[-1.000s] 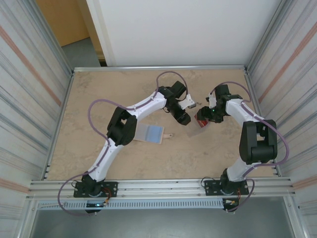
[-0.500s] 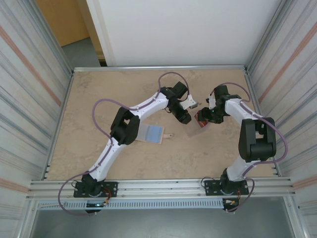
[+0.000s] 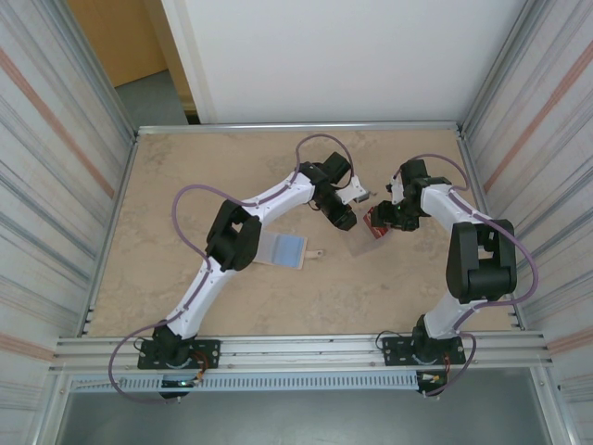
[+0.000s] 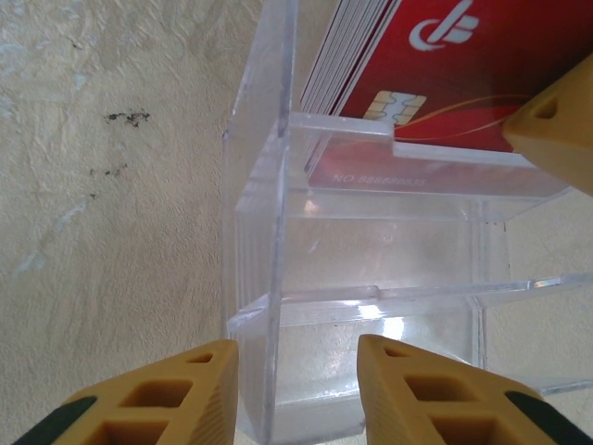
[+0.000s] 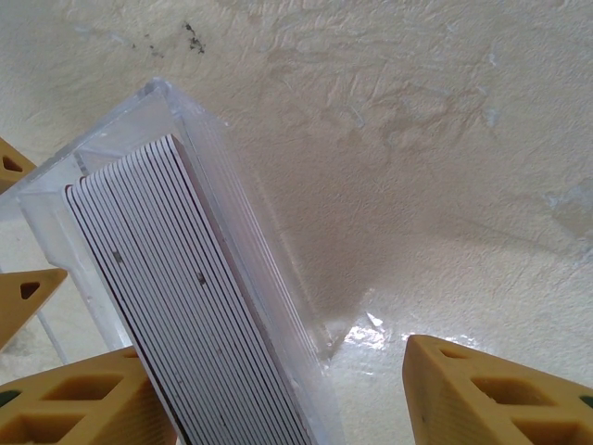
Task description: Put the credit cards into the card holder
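On the table (image 3: 185,185) the left gripper (image 4: 296,362) has closed in on the clear case (image 4: 371,241), jaws narrowed astride its wall, grip unclear; the right gripper (image 5: 278,357) stays wide beside it; the card holder (image 3: 283,248) lies apart; the credit cards (image 4: 445,65) stand inside the case

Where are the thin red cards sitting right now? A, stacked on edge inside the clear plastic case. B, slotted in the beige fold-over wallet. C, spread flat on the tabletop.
A: the thin red cards stand packed together inside the clear plastic case, while the beige fold-over wallet lies apart showing no red.
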Controlling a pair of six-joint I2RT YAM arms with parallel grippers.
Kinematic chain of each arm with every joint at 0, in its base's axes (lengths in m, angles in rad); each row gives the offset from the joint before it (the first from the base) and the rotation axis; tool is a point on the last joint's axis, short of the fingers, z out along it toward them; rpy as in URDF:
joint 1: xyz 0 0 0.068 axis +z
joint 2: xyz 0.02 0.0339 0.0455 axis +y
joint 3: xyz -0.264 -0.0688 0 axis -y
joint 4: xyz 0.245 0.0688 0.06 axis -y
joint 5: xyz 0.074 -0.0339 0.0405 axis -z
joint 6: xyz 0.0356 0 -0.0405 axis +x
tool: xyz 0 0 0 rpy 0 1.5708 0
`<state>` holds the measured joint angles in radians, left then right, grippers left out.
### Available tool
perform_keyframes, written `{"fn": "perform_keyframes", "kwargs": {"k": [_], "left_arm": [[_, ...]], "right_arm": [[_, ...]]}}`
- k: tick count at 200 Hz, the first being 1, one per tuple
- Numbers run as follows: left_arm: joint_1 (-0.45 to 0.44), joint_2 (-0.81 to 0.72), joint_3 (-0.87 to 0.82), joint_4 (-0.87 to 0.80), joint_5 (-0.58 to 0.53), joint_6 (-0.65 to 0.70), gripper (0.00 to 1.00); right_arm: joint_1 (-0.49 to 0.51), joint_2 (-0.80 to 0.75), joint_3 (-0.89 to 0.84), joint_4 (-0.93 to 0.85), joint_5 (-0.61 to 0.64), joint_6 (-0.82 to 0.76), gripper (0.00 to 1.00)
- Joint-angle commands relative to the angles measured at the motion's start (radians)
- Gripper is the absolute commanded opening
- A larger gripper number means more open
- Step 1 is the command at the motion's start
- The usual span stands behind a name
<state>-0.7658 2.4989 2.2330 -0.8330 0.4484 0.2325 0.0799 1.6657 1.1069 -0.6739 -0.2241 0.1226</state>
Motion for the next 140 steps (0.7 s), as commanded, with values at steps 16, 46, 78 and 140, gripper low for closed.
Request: {"fn": "perform_keyframes", "kwargs": {"k": [16, 46, 78, 140], "left_arm": [[-0.003, 0.039, -0.015, -0.046, -0.026, 0.028, 0.37], [-0.003, 0.037, -0.017, -0.047, -0.027, 0.031, 0.37], [-0.005, 0.040, -0.019, -0.046, -0.030, 0.033, 0.37], [-0.004, 0.040, -0.024, -0.046, -0.040, 0.038, 0.37]], "right_arm": [[-0.016, -0.030, 0.001, -0.006, 0.026, 0.017, 0.61], [-0.018, -0.043, -0.003, -0.005, 0.029, 0.016, 0.61], [-0.020, -0.057, -0.005, -0.003, 0.027, 0.015, 0.60], [-0.022, -0.078, -0.009, 0.006, 0.017, 0.010, 0.60]]}}
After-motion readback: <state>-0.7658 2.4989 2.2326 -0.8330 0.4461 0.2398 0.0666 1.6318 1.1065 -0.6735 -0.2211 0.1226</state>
